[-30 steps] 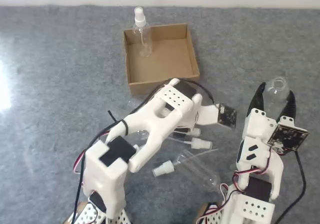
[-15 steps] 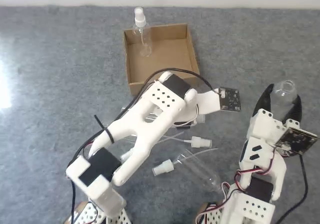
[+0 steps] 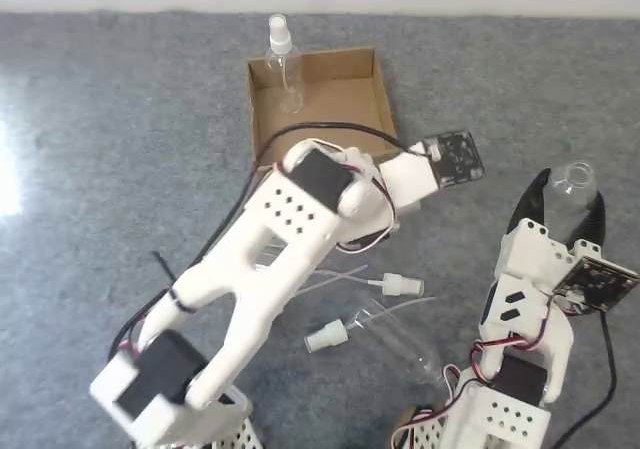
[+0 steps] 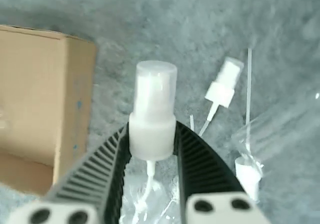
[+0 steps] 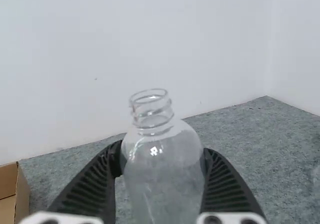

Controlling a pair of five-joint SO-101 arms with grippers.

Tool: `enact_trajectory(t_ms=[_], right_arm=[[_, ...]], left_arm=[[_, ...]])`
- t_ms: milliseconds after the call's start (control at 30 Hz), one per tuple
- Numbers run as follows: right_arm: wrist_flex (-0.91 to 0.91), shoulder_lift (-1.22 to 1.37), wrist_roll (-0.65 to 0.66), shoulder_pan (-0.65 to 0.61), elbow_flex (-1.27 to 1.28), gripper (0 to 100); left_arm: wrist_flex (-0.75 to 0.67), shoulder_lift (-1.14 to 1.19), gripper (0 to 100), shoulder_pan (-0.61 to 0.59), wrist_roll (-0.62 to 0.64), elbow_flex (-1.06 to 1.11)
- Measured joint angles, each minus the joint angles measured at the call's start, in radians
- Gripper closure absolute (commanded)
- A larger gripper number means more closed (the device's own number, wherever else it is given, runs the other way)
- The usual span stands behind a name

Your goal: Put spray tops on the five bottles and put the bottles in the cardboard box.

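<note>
**Gripping both parts: spray top in left, open bottle in right**

Nearest the arm bases you've got loose parts on the grey carpeted surface (image 3: 120, 169); a clear uncapped bottle (image 3: 402, 337) lies on its side between the two arms; one loose spray top (image 3: 328, 337) lies just beside its neck end, and a second loose top (image 3: 400, 286) lies a little farther out, dip tube trailing toward the left arm (image 3: 290, 229).

Your right gripper (image 5: 161, 156) has both jaws clamped on the body of an upright bottle (image 5: 150, 112); threaded neck up and open, no top on it; the high view puts that right-hand bottle (image 3: 573, 179) well right of the box, with the black fingers (image 3: 533, 197) either side of it.

Your left gripper (image 4: 151, 136) has its jaws closed on the collar of a spray top (image 4: 151, 99); clear cap uppermost, dip tube hanging below the jaws; under it the wrist view shows one of the loose tops (image 4: 223, 84) and the lying bottle's clear wall (image 4: 287, 139).

Farther out sits the cardboard box (image 3: 385, 99), open side up, just beyond the left arm's wrist; the left wrist view catches its outer wall (image 4: 40, 94).

Farthest, one bottle with its spray top fitted (image 3: 284, 64) stands upright in the box's far left corner.
</note>
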Motion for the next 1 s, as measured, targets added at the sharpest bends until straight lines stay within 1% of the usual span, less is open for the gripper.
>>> enact_trajectory(t_ms=[267,400,467,567,700,1000], right_arm=[[0.000,0.000,0.000,-0.002,0.000,93.0],[0.000,0.000,0.000,-0.029,0.000,93.0],[0.000,0.000,0.000,-0.029,0.000,93.0],[0.000,0.000,0.000,-0.032,0.000,93.0],[0.000,0.000,0.000,-0.069,0.000,93.0],[0.000,0.000,0.000,-0.075,0.000,93.0]], left_arm=[[-0.058,-0.158,96,-0.002,0.150,0.000],[-0.097,-0.216,96,-0.002,0.218,0.000],[-0.112,-0.236,96,-0.002,0.239,0.000],[-0.129,-0.253,99,-0.002,0.269,0.000],[-0.164,-0.282,99,-0.002,0.299,0.000],[-0.195,-0.394,99,-0.002,0.350,0.000]])
